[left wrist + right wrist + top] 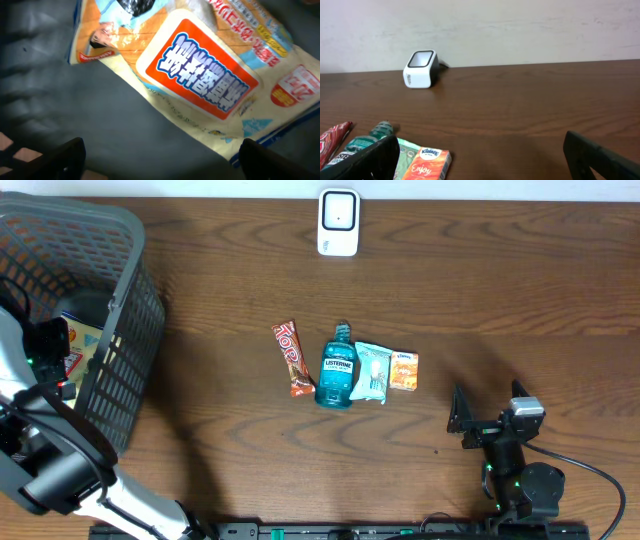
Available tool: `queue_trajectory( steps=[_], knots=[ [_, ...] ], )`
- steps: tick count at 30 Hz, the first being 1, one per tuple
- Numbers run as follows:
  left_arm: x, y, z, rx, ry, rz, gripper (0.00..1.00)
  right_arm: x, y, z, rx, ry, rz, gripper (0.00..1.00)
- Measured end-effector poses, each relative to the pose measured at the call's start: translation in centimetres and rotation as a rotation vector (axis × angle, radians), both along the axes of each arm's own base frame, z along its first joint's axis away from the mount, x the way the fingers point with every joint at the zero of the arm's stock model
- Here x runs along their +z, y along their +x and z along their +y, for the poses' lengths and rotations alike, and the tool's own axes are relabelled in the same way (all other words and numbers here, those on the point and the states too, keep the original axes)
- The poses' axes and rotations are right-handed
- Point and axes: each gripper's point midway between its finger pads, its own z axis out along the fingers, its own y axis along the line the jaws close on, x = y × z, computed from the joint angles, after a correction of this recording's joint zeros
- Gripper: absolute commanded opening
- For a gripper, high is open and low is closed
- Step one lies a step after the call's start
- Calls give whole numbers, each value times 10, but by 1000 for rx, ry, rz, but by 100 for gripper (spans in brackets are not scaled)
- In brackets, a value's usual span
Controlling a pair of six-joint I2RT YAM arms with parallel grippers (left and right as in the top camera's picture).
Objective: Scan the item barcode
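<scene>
The snack bag (pixel 200 75) lies flat inside the basket (pixel 130 330). My left tool (pixel 165 155) hangs just above it, also inside the basket, released and gripping nothing. The scanner (pixel 338 222) stands on the surface (pixel 480 290), well apart from the basket. My right tool (pixel 485 155), even farther off, is released and empty.

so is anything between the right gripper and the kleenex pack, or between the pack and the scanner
Nothing visible. The open right gripper faces the back of the table, with the Kleenex pack off to its left across bare table, and only bare wood lies between the pack and the scanner.
</scene>
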Motion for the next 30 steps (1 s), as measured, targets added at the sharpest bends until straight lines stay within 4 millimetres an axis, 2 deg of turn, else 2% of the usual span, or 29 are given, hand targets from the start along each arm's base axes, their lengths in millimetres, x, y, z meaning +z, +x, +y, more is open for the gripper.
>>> queue_trajectory(
  steps=[12, 22, 23, 24, 25, 26, 27, 30],
  knots=[
    [-21, 23, 17, 70, 32, -55, 98, 0, 0, 0, 0, 0, 0, 99],
    [-56, 12, 28, 95, 55, 63, 99, 0, 0, 0, 0, 0, 0, 99],
    [-59, 11, 28, 96, 51, 72, 86, 0, 0, 0, 0, 0, 0, 99],
    [-61, 11, 27, 99, 47, 80, 68, 0, 0, 0, 0, 0, 0, 99],
    [-61, 12, 28, 99, 45, 83, 36, 0, 0, 0, 0, 0, 0, 99],
    [-62, 12, 28, 96, 42, 88, 12, 0, 0, 0, 0, 0, 0, 99],
    [-63, 12, 27, 91, 36, 96, 7, 0, 0, 0, 0, 0, 0, 99],
    [-63, 5, 22, 84, 15, 141, 7, 0, 0, 0, 0, 0, 0, 99]
  ],
)
